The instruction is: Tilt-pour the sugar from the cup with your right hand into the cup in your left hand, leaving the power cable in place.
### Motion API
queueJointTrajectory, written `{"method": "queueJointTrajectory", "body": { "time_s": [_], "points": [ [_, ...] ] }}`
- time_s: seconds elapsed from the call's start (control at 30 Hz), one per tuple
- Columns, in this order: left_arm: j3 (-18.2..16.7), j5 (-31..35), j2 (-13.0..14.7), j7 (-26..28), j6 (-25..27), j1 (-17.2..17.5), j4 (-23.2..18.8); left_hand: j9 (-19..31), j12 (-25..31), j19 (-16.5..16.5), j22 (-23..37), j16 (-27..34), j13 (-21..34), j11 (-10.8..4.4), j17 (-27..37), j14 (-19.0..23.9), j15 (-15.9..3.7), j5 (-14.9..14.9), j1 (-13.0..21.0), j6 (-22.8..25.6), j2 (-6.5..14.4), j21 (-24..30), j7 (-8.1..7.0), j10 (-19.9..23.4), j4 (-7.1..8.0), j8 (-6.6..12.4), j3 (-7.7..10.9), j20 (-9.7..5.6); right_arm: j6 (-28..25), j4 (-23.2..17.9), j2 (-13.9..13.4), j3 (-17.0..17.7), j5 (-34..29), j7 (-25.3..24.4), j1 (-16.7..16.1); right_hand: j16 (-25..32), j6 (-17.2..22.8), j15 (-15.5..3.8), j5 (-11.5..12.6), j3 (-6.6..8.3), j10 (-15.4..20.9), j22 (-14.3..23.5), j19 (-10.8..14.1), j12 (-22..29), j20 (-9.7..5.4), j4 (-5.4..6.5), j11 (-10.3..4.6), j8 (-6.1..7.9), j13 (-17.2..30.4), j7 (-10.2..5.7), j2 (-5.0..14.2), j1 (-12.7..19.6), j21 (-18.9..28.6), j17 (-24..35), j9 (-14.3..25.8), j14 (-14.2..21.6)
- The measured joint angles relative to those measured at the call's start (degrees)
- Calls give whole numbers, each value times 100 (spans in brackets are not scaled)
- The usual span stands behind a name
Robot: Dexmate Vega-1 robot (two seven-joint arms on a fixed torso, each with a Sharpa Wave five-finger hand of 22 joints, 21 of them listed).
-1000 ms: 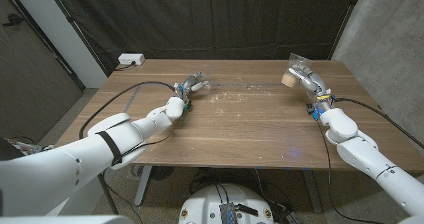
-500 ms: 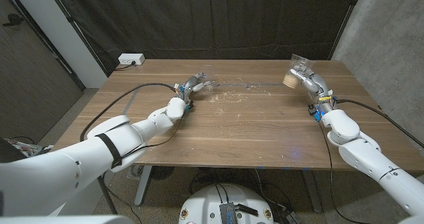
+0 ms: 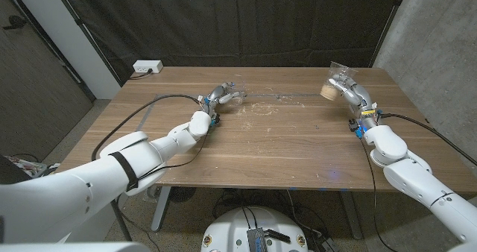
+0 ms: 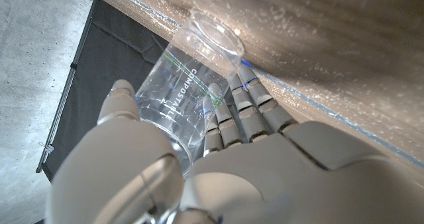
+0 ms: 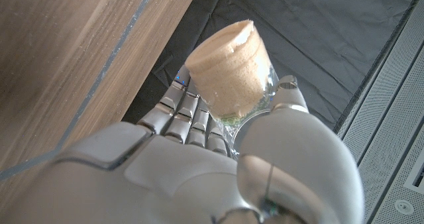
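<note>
Off at the back left corner of the table (image 3: 283, 144) sits a white power box (image 3: 147, 67), and a black cable (image 3: 123, 125) curves over the left edge. Just right of it, the left hand (image 3: 216, 97) is closing around an empty clear cup (image 3: 232, 95), fingers curling round its printed wall. Pale spilled grains (image 3: 257, 109) dust the wood mid-table. Far right, the right hand (image 3: 349, 88) clasps a clear cup (image 3: 337, 79) holding tan sugar (image 5: 228, 68), raised off the table near the back edge.

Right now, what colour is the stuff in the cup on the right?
Light tan, like brown sugar, filling part of the clear cup; the right wrist view shows it best.
</note>
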Motion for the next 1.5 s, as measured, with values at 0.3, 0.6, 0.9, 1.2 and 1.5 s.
{"method": "queueJointTrajectory", "body": {
  "time_s": [0.3, 0.6, 0.9, 1.2, 1.5],
  "points": [
    [-139, -181, -48, 9, 43, 73, -41, 57, 192, 175, 16, 130, 123, -28, 103, 324, -22, -1, 257, 141, 134, 59, 22, 213, 0, 96, 51, -14, -99, -67, -13, 22, -15, -59, -33, -44, 24, 10, 0, 0, 20, -13, 0, -44, 0, 0, 20, -1, -1, 20, 17, -17, 36, 0, 0, 10],
    [-264, -385, -78, -94, 176, 113, -58, 111, 322, 206, 43, 195, 219, 0, 199, 467, -42, -4, 489, 229, 232, 66, 38, 244, -31, 139, 113, -13, -262, -86, 3, -32, -53, -87, 83, -44, 49, 10, 0, 0, 50, -27, -41, -45, 1, 0, -11, -40, -2, 13, 17, -17, 44, 0, -1, 10],
    [-212, -260, -8, 101, 28, 118, -56, 153, 410, 241, 43, 201, 289, -24, 264, 520, -33, -50, 512, 368, 253, 88, 2, 351, -29, 242, 110, -41, -360, 6, 74, -132, -72, -85, 254, -91, 69, 9, 0, 0, 50, -27, -41, -85, 1, 0, -11, -47, 0, -6, 17, -17, 57, 28, 27, 10],
    [-119, -102, 18, 323, -337, 20, 88, 189, 454, 258, 69, 218, 344, -20, 304, 541, -55, -90, 564, 387, 202, 88, 2, 368, 4, 264, 78, -23, -417, 143, 159, -255, -102, -53, 449, -132, 80, 9, 0, 0, 50, -26, -93, -85, -9, 0, -10, -49, 0, -18, 27, -27, 80, 28, 26, 10],
    [-98, 14, -19, 456, -797, -77, 261, 216, 524, 257, 70, 217, 383, -27, 350, 569, -63, -114, 563, 418, 203, 110, 33, 376, 19, 285, 61, -23, -427, 360, 280, -414, -145, 24, 685, -137, 79, 7, 0, 0, 50, -54, -92, -129, -9, 0, -10, -83, 30, -18, 39, -39, 113, 53, 26, 53]
  ]
}}
